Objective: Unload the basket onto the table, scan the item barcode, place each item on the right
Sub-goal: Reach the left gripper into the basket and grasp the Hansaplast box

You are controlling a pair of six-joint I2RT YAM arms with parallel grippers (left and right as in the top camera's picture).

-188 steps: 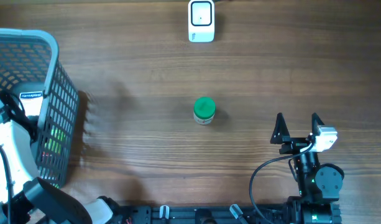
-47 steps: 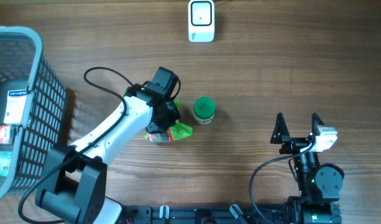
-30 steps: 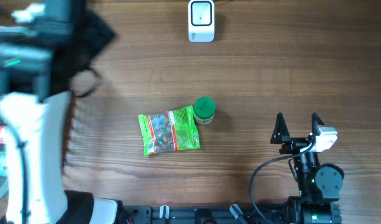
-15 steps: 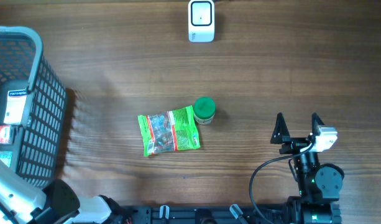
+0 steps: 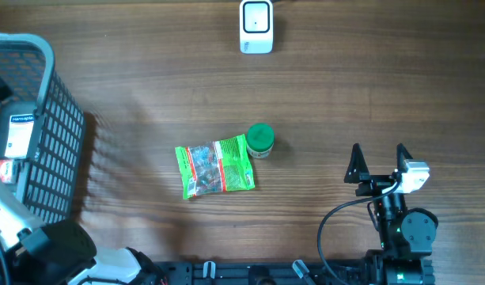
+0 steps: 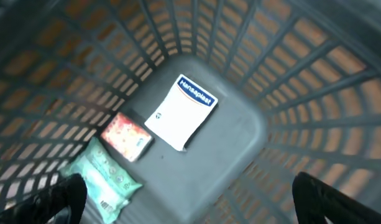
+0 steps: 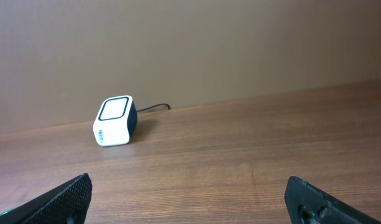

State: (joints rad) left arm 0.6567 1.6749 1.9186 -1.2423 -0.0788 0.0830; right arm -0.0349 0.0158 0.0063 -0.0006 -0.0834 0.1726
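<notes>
L arm [image 5: 1,218] over basket [image 5: 62,158] | R arm [image 5: 398,215] level | both jaws wide

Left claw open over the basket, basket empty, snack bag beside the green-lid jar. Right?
Not empty: the left wrist view shows a white box, a red packet and a green packet in the basket. The left claw is open over it, and the snack bag lies beside the green-lid jar.

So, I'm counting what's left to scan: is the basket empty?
Not empty. The left wrist view shows the basket holding a white box, a red packet and a green packet on its floor.
</notes>
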